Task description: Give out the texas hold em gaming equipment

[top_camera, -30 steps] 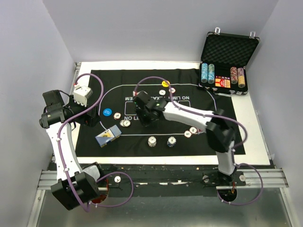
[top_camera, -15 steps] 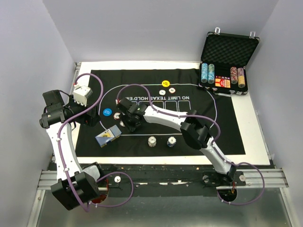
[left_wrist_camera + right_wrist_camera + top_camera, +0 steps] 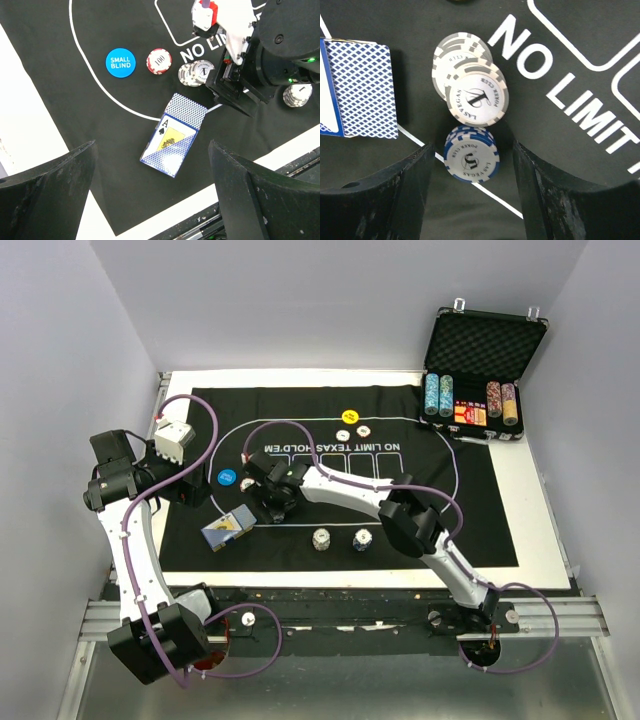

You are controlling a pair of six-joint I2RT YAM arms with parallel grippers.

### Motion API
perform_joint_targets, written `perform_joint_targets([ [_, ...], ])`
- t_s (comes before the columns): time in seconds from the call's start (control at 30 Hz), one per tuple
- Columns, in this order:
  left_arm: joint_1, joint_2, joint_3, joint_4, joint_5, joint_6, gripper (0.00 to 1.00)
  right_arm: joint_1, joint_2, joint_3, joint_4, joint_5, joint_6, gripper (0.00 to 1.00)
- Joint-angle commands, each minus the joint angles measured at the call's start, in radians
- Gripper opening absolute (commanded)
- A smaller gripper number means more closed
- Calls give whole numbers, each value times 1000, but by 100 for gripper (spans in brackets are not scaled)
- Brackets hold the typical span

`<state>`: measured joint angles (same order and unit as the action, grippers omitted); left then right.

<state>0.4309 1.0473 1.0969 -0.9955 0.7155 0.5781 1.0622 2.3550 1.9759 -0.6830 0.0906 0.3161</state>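
A small blue-and-white poker chip stack [image 3: 471, 156] stands on the black mat between the fingers of my right gripper [image 3: 470, 167], which is open with a gap on each side. Just beyond it leans a grey-and-white chip stack [image 3: 472, 92]. The blue-backed deck box [image 3: 174, 135] lies to their left with an ace showing. My left gripper [image 3: 152, 200] hangs open above the mat's left edge, holding nothing. A blue SMALL BLIND disc [image 3: 120, 62] and a red chip [image 3: 159, 60] lie further out. From above, my right gripper [image 3: 272, 502] sits beside the deck box [image 3: 228, 528].
Two more chip stacks [image 3: 321, 539] [image 3: 362, 539] stand near the mat's front edge. A yellow disc [image 3: 349, 417] and two chips [image 3: 343, 435] lie near the printed oval's far side. An open black chip case [image 3: 484, 375] stands at the back right.
My right arm swung left from the mat's middle to the chips beside the deck box. Its jaws have widened, and the blue stack now stands free between them. The left arm has not moved.
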Motion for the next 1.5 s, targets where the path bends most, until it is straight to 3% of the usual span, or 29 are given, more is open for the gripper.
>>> perform_joint_targets([
  [0.0,8,-13,-14,-2,9,0,99,5,-109,-3,-46,95,-20,73],
  [0.13,6,-18,-11,-5,9,0,99,-4,-261,-113,-50,168,-18,80],
  [0.33,6,-21,-11,-8,10,3,99,-21,-511,-423,-41,225,29,83],
  [0.63,6,-15,-8,-14,15,8,99,-27,-701,-744,-49,255,141,94],
  [0.97,6,-17,-3,-19,15,5,99,-53,-773,-839,-49,267,176,95],
  [1.47,6,-10,-3,-19,9,8,99,-59,-760,-939,31,172,196,81],
])
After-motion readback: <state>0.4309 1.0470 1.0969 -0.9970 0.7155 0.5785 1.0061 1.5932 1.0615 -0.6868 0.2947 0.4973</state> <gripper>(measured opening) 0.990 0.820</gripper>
